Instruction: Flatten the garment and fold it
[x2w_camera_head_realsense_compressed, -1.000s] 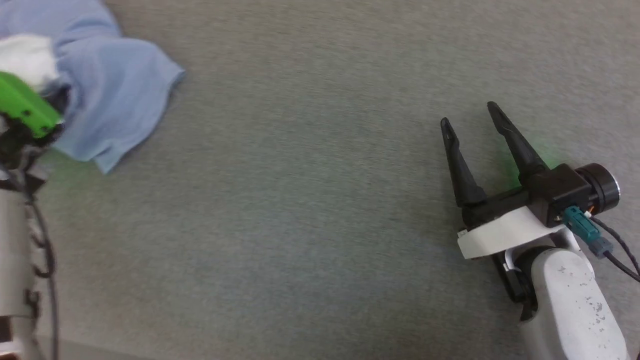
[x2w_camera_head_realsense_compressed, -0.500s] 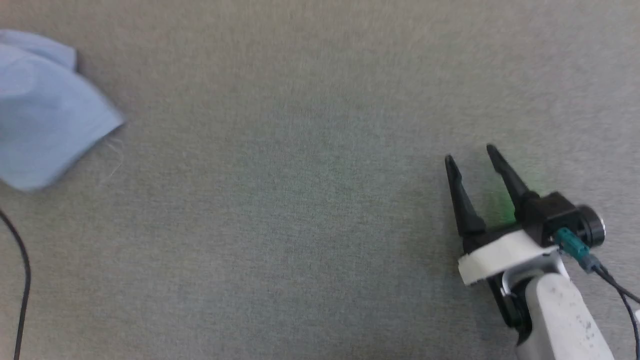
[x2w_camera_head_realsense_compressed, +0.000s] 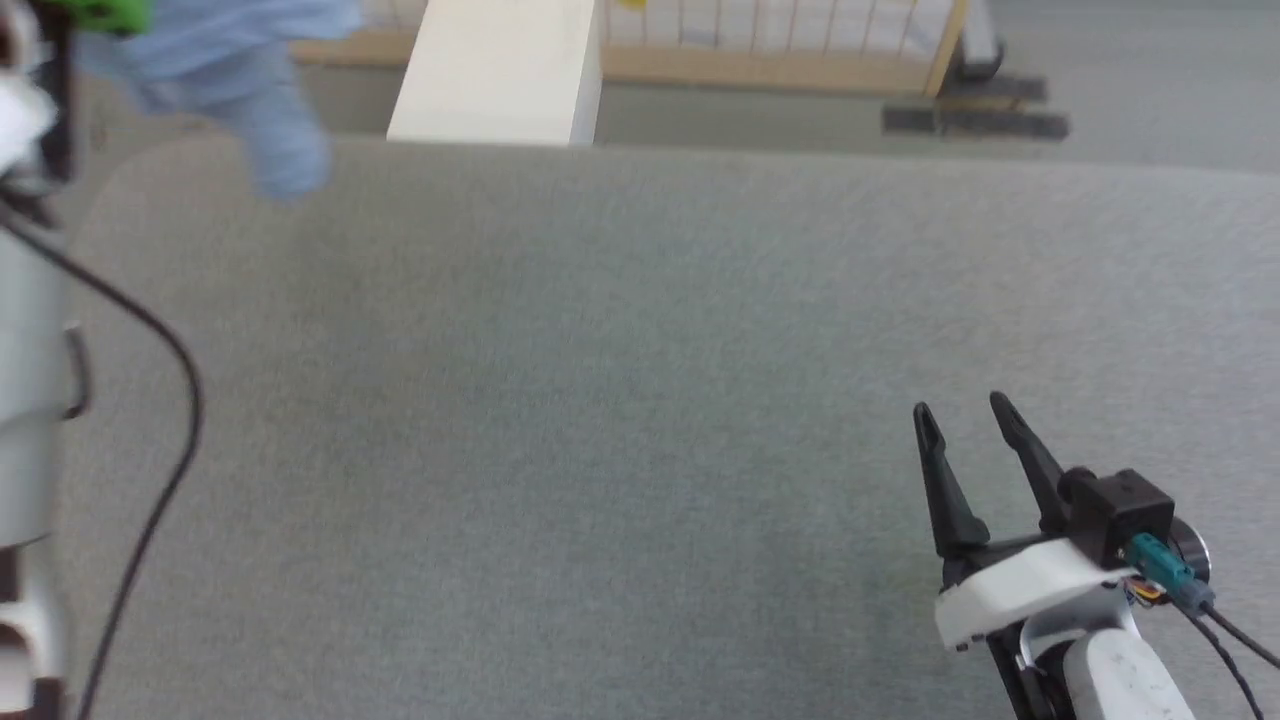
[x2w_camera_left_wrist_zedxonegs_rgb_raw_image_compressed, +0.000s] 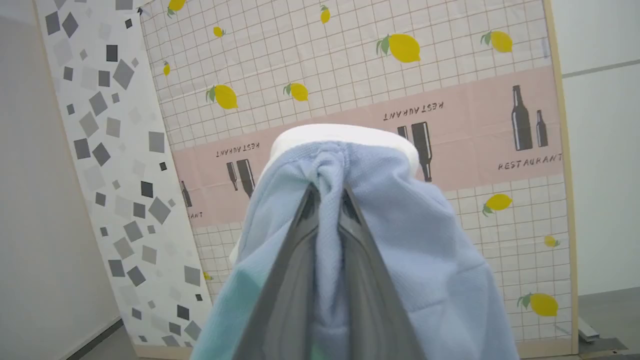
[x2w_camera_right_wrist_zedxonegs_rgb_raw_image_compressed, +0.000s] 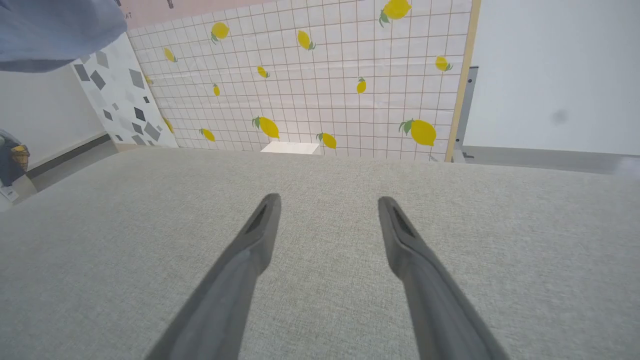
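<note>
Left wrist view is showing the left claw (x2w_camera_left_wrist_zedxonegs_rgb_raw_image_compressed: 327, 192) pinching the garment (x2w_camera_left_wrist_zedxonegs_rgb_raw_image_compressed: 415, 235); the right claw (x2w_camera_right_wrist_zedxonegs_rgb_raw_image_compressed: 327, 210), gaping above the table (x2w_camera_right_wrist_zedxonegs_rgb_raw_image_compressed: 325, 170), should be taking a hanging edge.

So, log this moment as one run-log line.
left end effector: shut on garment | garment: hanging in air | right end effector: open, empty

The grey table top (x2w_camera_head_realsense_compressed: 600, 400) lies bare across its middle and far side, leaving wide room to pass. The right gripper (x2w_camera_head_realsense_compressed: 960, 405) sits at the near right, its fingers spread with bare table top between them. The shirt (x2w_camera_head_realsense_compressed: 260, 130) hangs in the air over the far left corner. The left arm (x2w_camera_head_realsense_compressed: 30, 330) and its looping black cable (x2w_camera_head_realsense_compressed: 180, 420) block the left edge. A white block (x2w_camera_head_realsense_compressed: 500, 70) stands beyond the far edge.
</note>
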